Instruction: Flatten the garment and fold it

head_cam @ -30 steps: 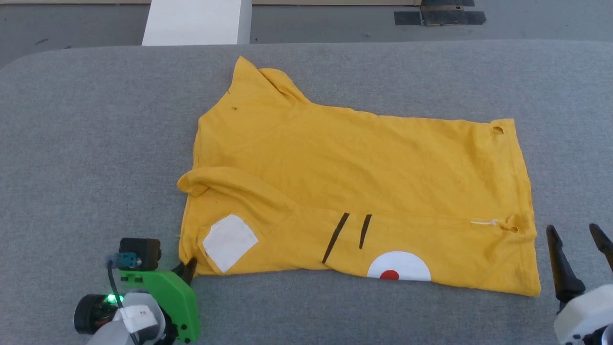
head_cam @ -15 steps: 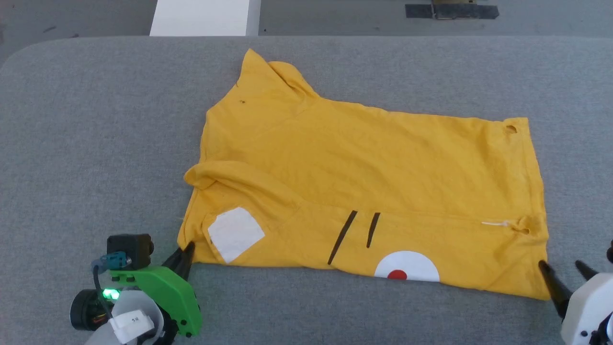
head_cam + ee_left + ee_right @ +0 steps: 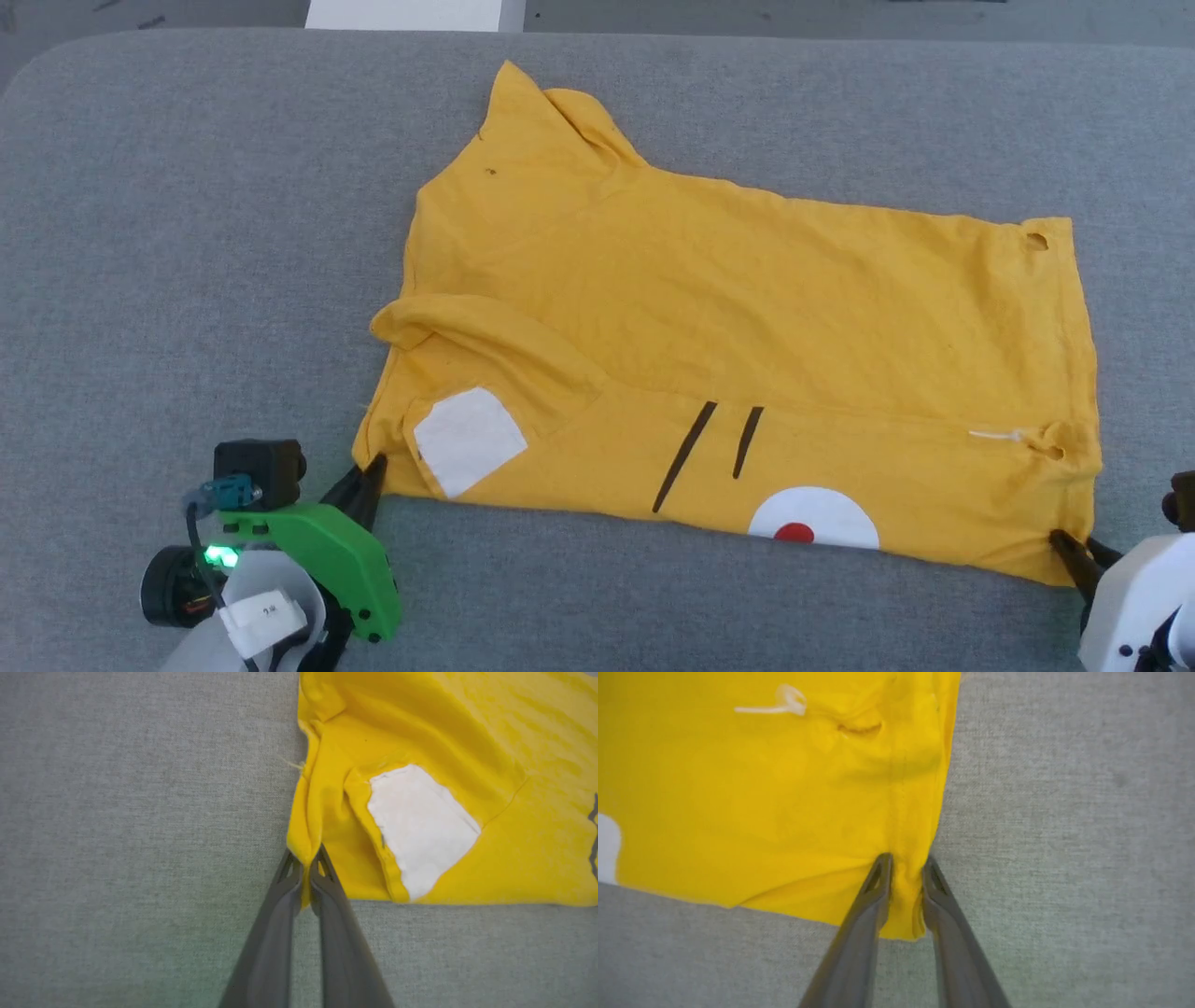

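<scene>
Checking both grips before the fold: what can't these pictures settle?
- Right wrist view: the garment bunches between the fingers of the right gripper; whether they clamp it is unclear.
- Head view: the right gripper's body is cut off by the lower right corner.
- Head view: the dark speck on the garment is too small to identify.

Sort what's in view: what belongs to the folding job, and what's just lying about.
Job in hand:
- yellow garment
- left hand, pinching one near corner
- right hand, gripping the other near corner
- grey table under it

Lying about:
- white block beyond the table's far edge
</scene>
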Tool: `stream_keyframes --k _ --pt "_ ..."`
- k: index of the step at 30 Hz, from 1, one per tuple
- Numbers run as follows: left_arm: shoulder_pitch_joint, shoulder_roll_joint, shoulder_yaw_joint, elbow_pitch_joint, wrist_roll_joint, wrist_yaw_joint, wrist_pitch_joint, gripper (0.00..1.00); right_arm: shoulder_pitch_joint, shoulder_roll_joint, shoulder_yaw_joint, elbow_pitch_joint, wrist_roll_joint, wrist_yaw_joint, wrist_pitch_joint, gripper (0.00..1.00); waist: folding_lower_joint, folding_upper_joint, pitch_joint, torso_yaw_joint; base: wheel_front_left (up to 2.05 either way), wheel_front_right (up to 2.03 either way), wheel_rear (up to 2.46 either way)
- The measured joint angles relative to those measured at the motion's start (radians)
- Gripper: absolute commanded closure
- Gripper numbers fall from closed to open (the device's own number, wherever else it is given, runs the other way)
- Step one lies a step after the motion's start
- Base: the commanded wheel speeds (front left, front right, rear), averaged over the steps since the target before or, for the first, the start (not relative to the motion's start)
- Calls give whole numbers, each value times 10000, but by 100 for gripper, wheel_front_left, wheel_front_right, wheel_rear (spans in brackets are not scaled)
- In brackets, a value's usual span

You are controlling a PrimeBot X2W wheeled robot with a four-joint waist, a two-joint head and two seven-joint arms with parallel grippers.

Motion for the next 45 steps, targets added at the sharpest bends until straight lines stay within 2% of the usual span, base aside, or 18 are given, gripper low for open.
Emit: stream_keyframes --k 5,12,21,26,31,32,33,34,35,36,41,45 --pt "-25 0 128 -33 -46 63 -50 100 -114 -94 -8 81 67 0 -77 100 0 0 -258 -18 0 0 0" --pt "648 234 543 -713 -523 190 96 100 -97 -514 -579 -366 109 8 217 100 0 0 -951 -43 0 0 0" --pt "2620 430 840 -2209 -1267 957 685 100 640 -531 -1473 -1452 180 12 1281 100 0 1 -1566 -73 0 0 0" --pt "3545 136 788 -2364 -1459 1294 598 100 1220 -255 -1578 -1542 -35 12 1394 100 0 0 -1540 -42 0 0 0" --pt "3802 -265 652 -2015 -1578 1331 286 100 1540 -21 -1555 -1206 -105 10 1150 100 0 0 -1516 36 0 0 0" --pt "3770 -389 663 -1843 -1618 1296 134 94 1539 23 -1536 -1106 -113 10 1057 100 0 0 -1505 57 0 0 0" --pt "3728 -472 660 -1636 -1618 1250 2 73 1534 42 -1490 -1012 -130 10 957 100 0 1 -1499 80 0 0 0" --pt "3675 -527 658 -1448 -1616 1212 -65 56 1521 73 -1476 -930 -144 10 840 100 0 0 -1496 95 0 0 0" --pt "3572 -614 704 -1221 -1616 1181 -226 0 1511 88 -1442 -825 -180 10 729 74 0 1 -1491 107 0 0 0" --pt "3425 -669 775 -993 -1615 1156 -389 0 1511 65 -1371 -738 -188 10 635 0 0 0 -1489 121 0 0 0" --pt "2824 -692 924 -637 -1613 865 -646 0 1243 -50 -1206 -591 -198 8 75 0 0 0 -1497 105 0 0 0" --pt "2660 -472 1450 -1185 -1486 872 -1179 0 1009 -115 -1354 -974 -221 8 -424 0 0 0 -1487 20 0 0 0"
